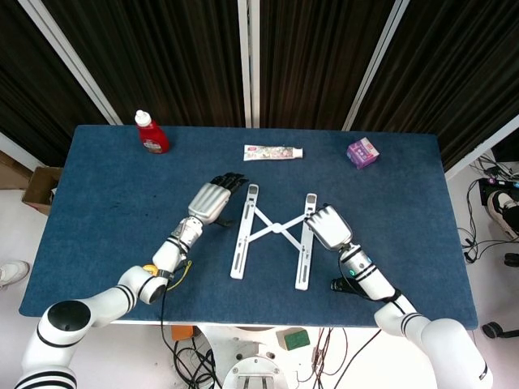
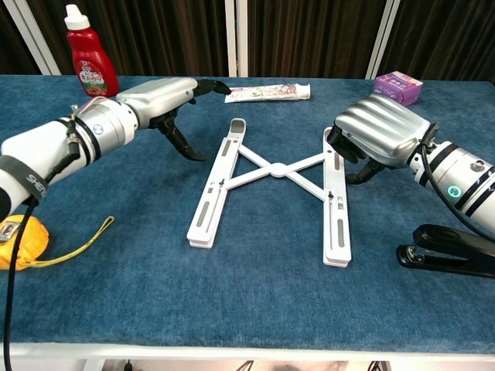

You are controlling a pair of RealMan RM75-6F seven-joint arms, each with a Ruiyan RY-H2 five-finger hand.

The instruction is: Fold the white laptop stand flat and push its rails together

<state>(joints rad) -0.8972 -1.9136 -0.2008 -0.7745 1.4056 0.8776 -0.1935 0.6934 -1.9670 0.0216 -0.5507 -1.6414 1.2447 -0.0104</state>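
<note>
The white laptop stand lies flat on the blue table, its two rails spread apart and joined by crossed bars at a hub. My right hand has its fingers curled in and its knuckles press against the outer side of the right rail, near the far end. My left hand hovers to the left of the left rail, fingers stretched out and thumb pointing down, a small gap away from the rail. It holds nothing.
A red sauce bottle stands at the back left, with a toothpaste tube at the back middle and a purple box at the back right. A black stapler lies by my right forearm and a yellow tape measure near the front left.
</note>
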